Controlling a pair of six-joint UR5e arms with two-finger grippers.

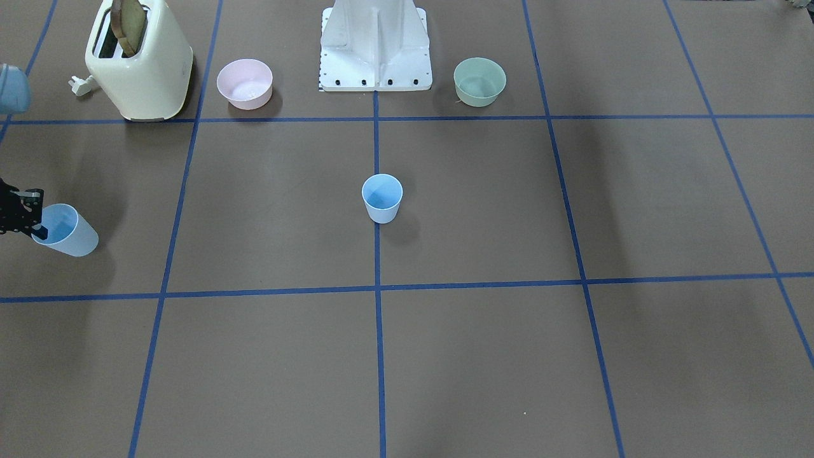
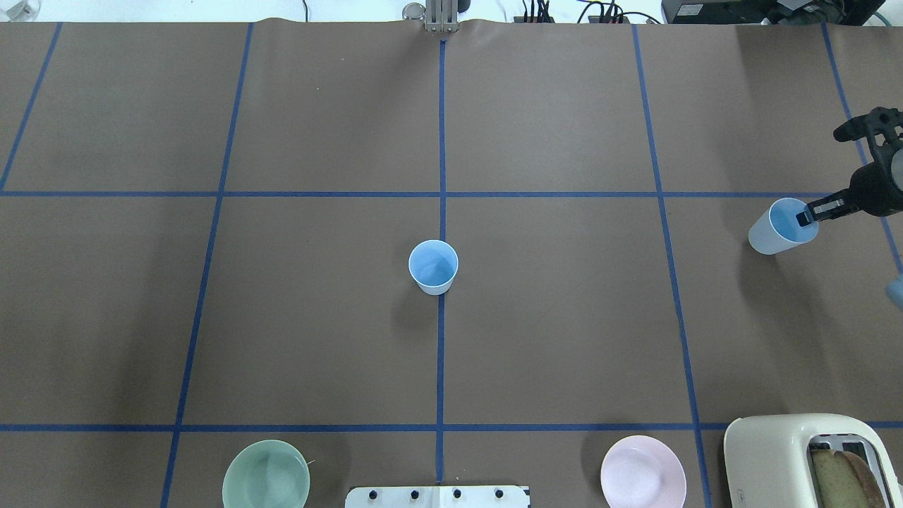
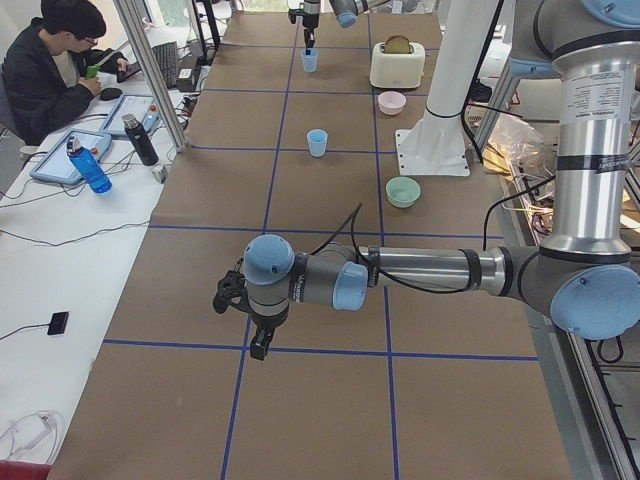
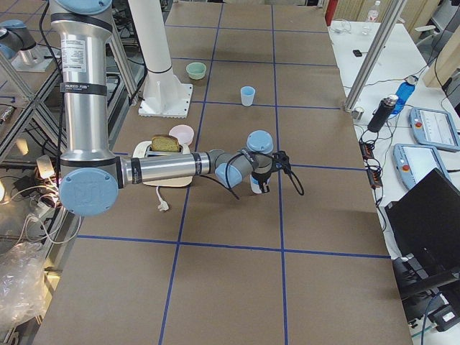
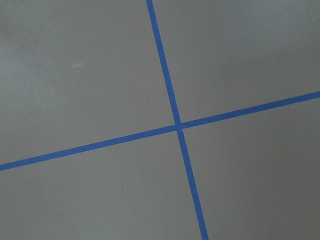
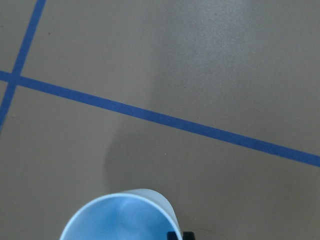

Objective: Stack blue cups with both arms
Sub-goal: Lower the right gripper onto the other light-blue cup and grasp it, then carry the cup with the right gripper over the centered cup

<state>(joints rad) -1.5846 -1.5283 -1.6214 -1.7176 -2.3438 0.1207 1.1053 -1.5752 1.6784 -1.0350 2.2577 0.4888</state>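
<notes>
- The left claw hangs pointing down over a tape crossing on the bench, far out on the robot's left. It shows only in the left side view, so whether its fingers are apart or together cannot be told. Its wrist camera sees bare bench and tape, no cup.
- The centre cup stands upright, mouth up, on the middle tape line in front of the robot's base. Nothing touches it.
- The held cup is far out on the robot's right, mouth up, its long axis near vertical. Its shadow looks slightly detached, so it is probably just off the bench.
- The right claw is clamped on that cup's rim, one finger inside the mouth and the other outside the wall.
- From the right claw, the centre cup lies well apart toward the robot's left. The right arm looks nearer to it than the left.
- Judgement: the move ahead turns on bringing the held cup's base squarely over the centre cup's open mouth, axes in line.
</notes>
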